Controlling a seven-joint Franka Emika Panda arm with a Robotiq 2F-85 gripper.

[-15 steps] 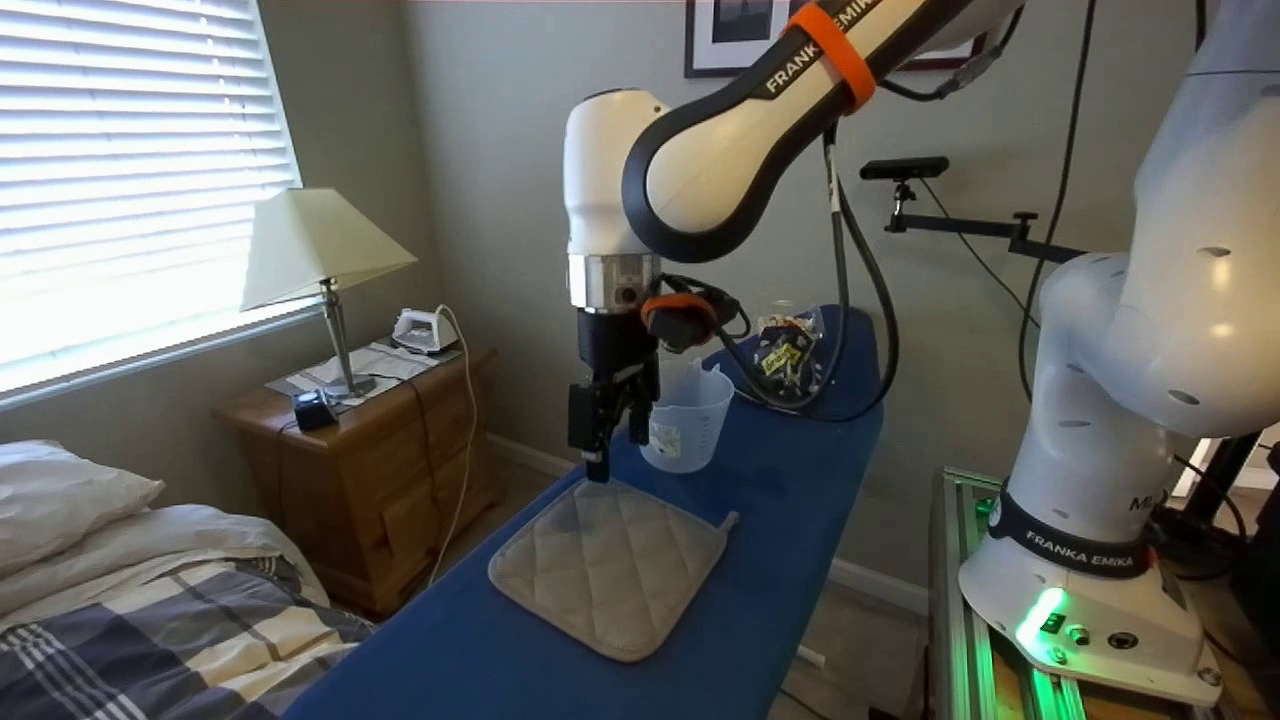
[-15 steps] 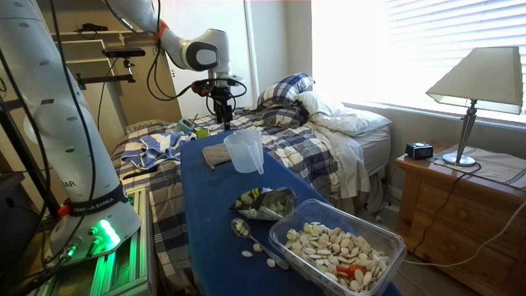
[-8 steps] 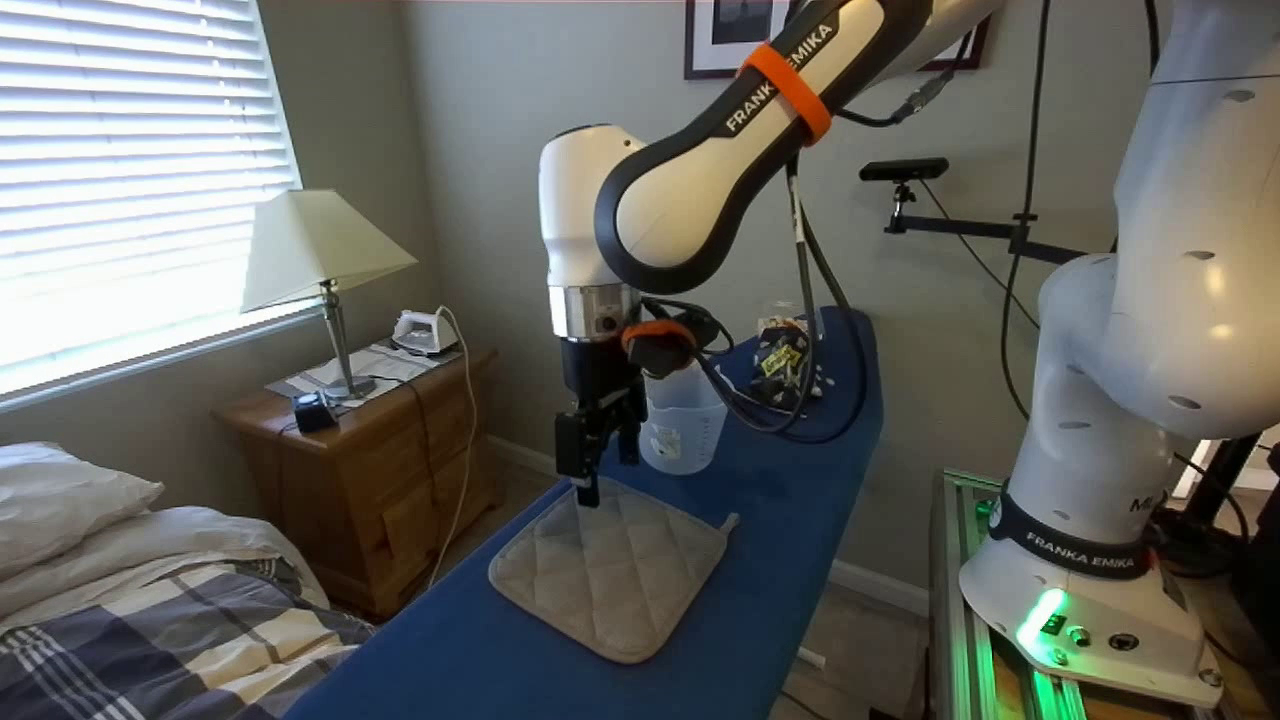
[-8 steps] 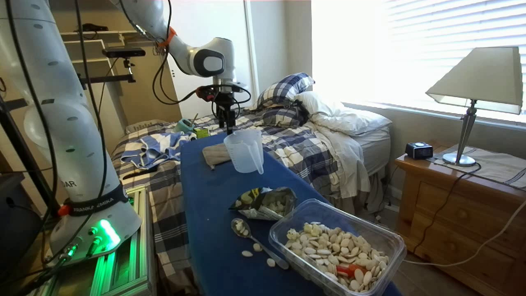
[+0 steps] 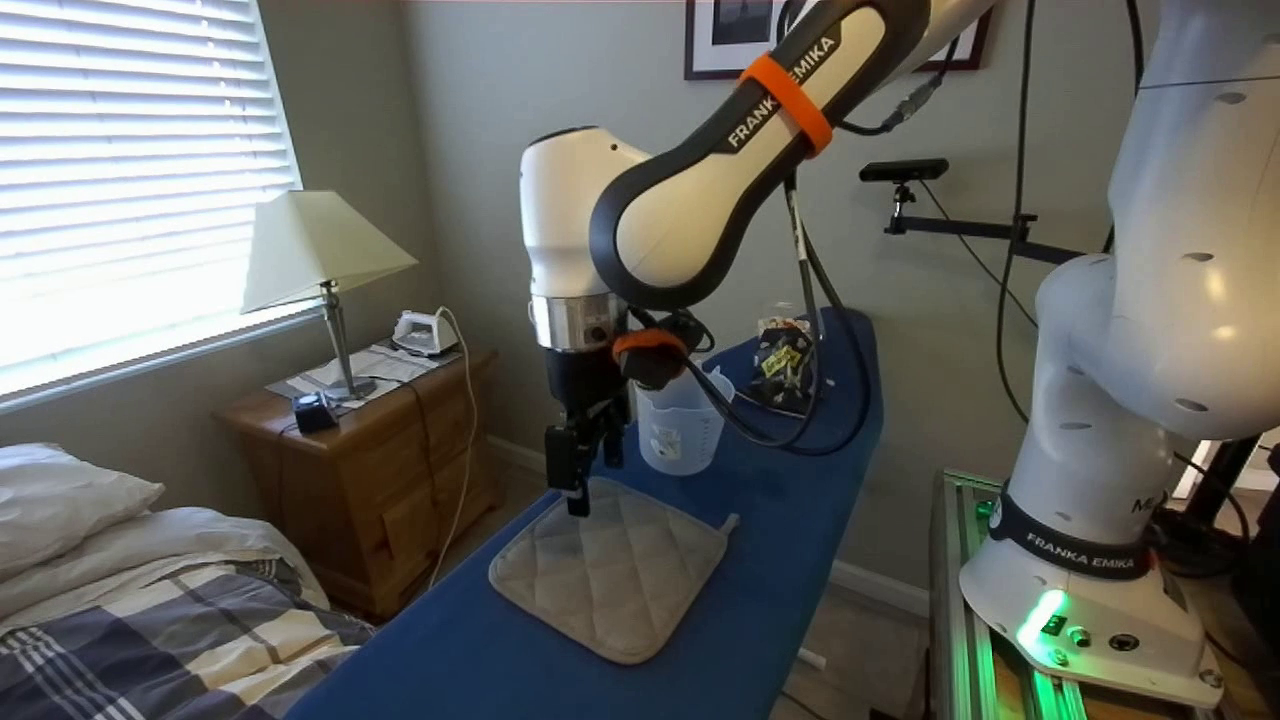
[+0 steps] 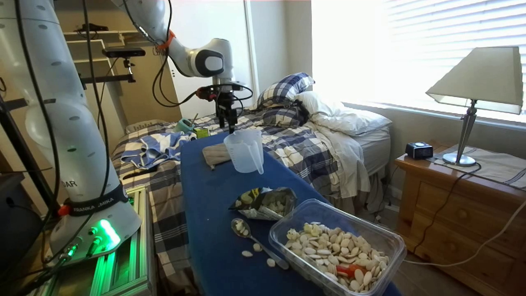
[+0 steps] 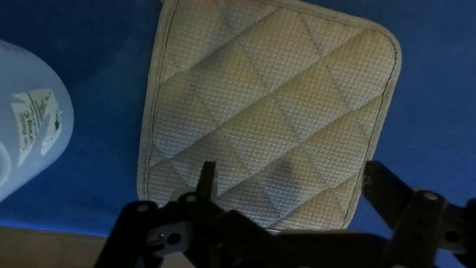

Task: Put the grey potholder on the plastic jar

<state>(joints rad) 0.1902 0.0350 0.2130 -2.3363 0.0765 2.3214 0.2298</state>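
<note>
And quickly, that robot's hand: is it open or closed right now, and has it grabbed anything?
The hand: open, holding nothing, positioned over the grey potholder.

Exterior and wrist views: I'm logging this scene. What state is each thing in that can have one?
Grey potholder: flat on the blue board
Plastic jar: upright, uncovered
Claw: open, holding nothing
Snack bag: open
Clear tub: open, seeds inside
Spoon: lying down, bowl part-filled
Lamp: upright; lit or not, unclear
Iron: on or off, unclear
Drawers: shut
Blinds: lowered
Base light: lit green
Bed: rumpled
</note>
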